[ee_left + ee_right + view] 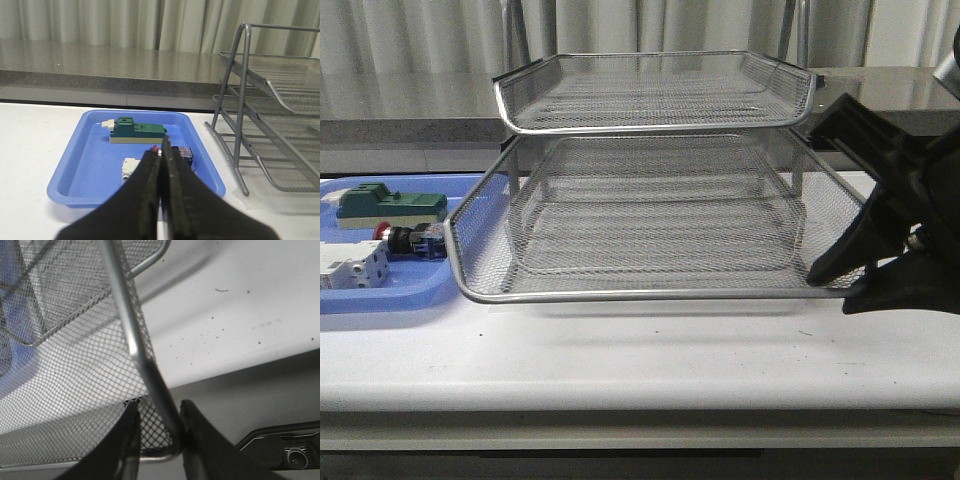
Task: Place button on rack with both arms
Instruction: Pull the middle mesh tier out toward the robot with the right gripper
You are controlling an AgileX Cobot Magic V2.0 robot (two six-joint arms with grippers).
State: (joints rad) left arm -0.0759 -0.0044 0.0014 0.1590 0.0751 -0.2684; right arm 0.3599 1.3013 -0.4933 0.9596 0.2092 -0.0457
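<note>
Left gripper (161,165): fingers pressed together, nothing between them, hanging over the near rim of the blue tray (67,187).
Button (177,151): just past the left fingertips, lying in the blue tray; red cap barely showing, blue end clear.
White block (129,167): beside the button, partly hidden by the left fingers.
Green-and-beige block (136,132): farther back in the tray.
Right gripper (159,415): fingers clamped on the rim of the rack's pulled-out lower tray, at its corner.
Rack (650,200): silver mesh, beyond the right fingers; the upper tray sits pushed in.
Table (640,360): white, under everything.
</note>
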